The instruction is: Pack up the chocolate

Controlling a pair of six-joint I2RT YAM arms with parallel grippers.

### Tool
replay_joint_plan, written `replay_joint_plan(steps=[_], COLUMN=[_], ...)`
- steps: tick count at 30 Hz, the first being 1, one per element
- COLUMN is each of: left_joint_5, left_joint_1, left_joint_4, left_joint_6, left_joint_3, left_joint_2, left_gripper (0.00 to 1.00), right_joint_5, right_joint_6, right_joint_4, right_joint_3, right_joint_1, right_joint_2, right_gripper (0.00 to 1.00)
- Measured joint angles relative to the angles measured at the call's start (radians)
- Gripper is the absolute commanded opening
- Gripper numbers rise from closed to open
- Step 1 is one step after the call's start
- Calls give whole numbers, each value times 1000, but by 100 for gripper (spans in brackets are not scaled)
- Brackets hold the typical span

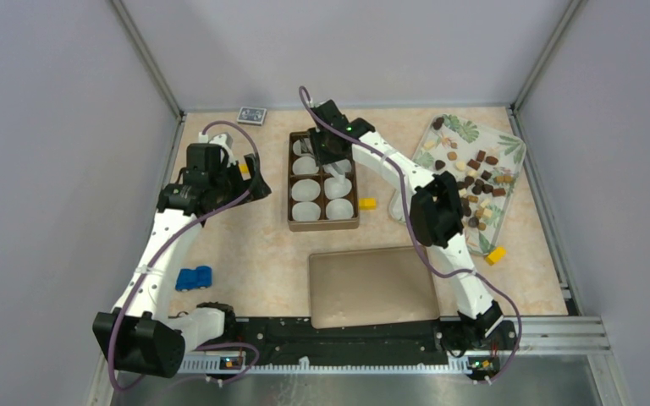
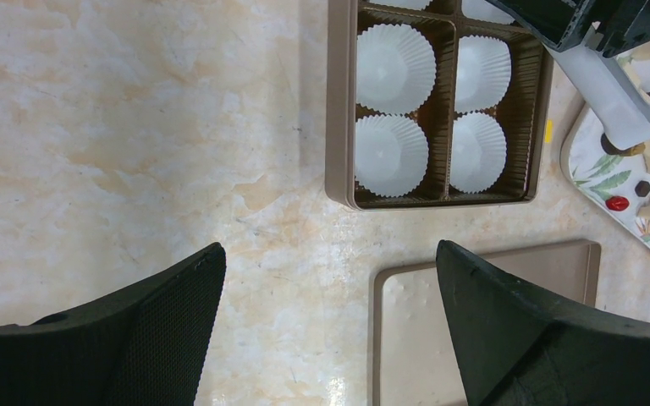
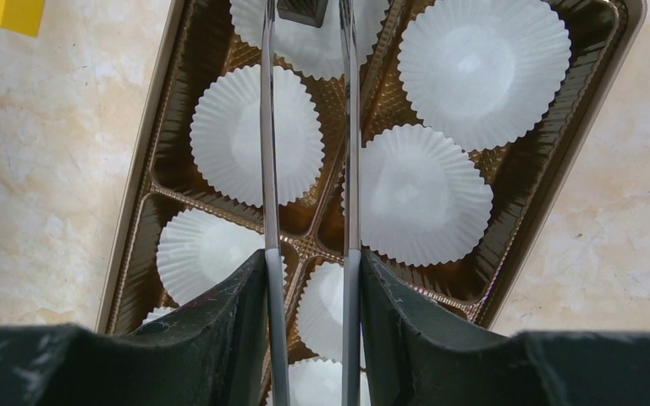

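Tongs are clamped by the right gripper, fingers closed in on the two blades, which are held narrow and parallel. One dark piece is seen between the tong tips, over a cup in the box. It is cropped by the frame edge: long axis and heading can't be told, nor whether it is pinched or loose. The rest of the chocolate is scattered on the tray right of the box, no common heading. The left gripper is held wide open, empty, above the table.
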Motion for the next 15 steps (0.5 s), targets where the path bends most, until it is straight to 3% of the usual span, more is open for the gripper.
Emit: replay_joint_plan(steps=[8, 15], left_joint_5=[0, -4], left_joint_1=[0, 0], left_joint_4=[-4, -4], left_joint_6=[3, 3], left_joint_3=[-1, -1], left_joint_2=[0, 0], left_gripper=[98, 98], right_joint_5=[-9, -15], right_joint_6=[0, 8], right_joint_4=[5, 55], right_joint_3=[-10, -212], right_joint_1=[0, 0], right_joint_2=[-9, -201], right_gripper=[37, 36])
